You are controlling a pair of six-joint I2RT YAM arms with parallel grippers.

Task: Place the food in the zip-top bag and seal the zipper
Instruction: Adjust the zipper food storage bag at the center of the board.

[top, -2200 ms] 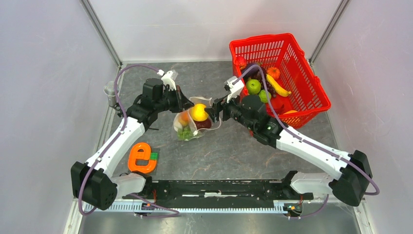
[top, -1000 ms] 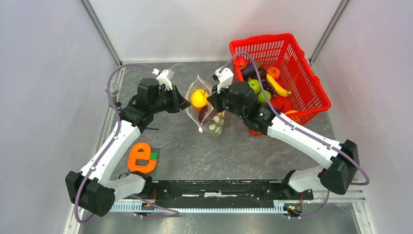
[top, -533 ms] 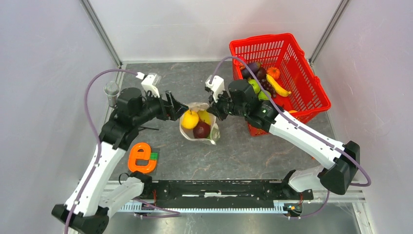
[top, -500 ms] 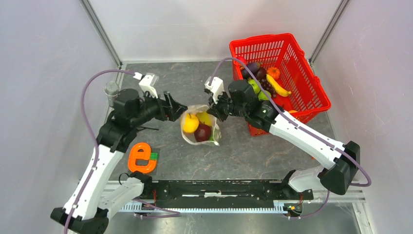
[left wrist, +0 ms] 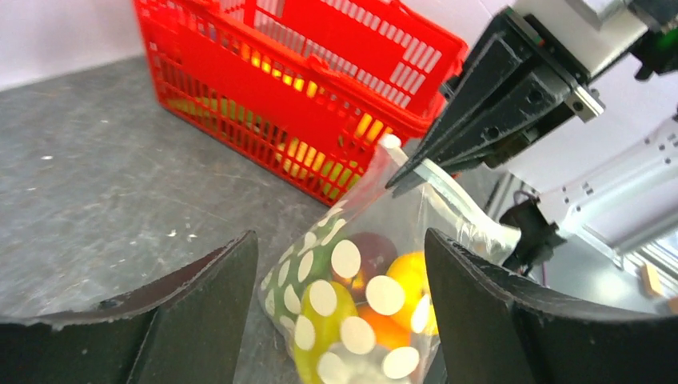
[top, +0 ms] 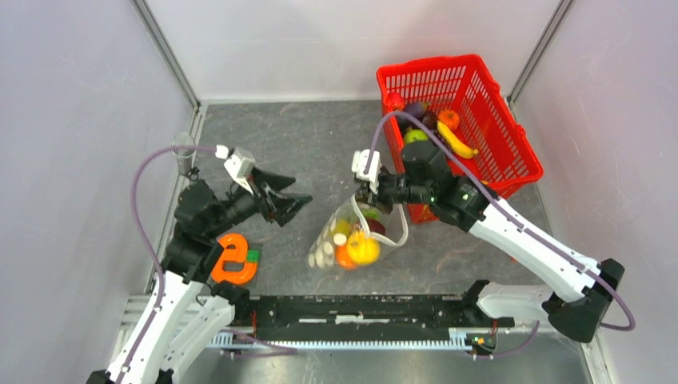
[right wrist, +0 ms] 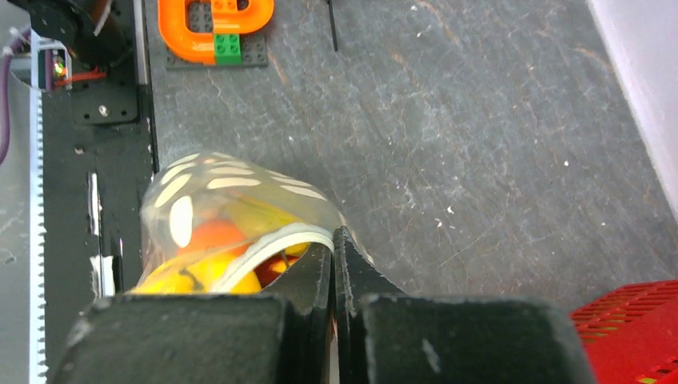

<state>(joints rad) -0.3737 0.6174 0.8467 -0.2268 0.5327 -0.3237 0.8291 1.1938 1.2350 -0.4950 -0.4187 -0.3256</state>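
Sealing looks to be the step in hand, from where I stand; the zip-top bag (top: 342, 240) hangs from the right claw (top: 369, 196), which is clamped tight on the bag's mouth edge, fingers pressed together with the plastic between them; the bag slopes down toward the near side of the bench (top: 320, 136), and I cannot tell whether its bottom rests there or swings free; inside it the food (top: 362, 250) shows through the white dots: a yellow piece, an orange one, something green and something dark red; the zipper (right wrist: 272, 244) curls in a loose whitish loop beside the right claw rather than lying flat, so I judge the mouth unsealed; the left claw (top: 297, 189) hovers well apart from the bag on its left, jaws spread wide and holding nothing; more toy fruit (top: 436, 128) lies in the red basket (top: 432, 64) at the far right, so loading may not be finished either; the next move, as I reckon it, calls for the left claw to pinch the free end of the strip, draw it straight against the right claw's hold, then press along it; as for writing, I can read no brand, label or print anywhere; the bag bears only dots, and the nearest thing to a letter is the orange e-shaped toy (top: 232, 260) on the near left of the bench
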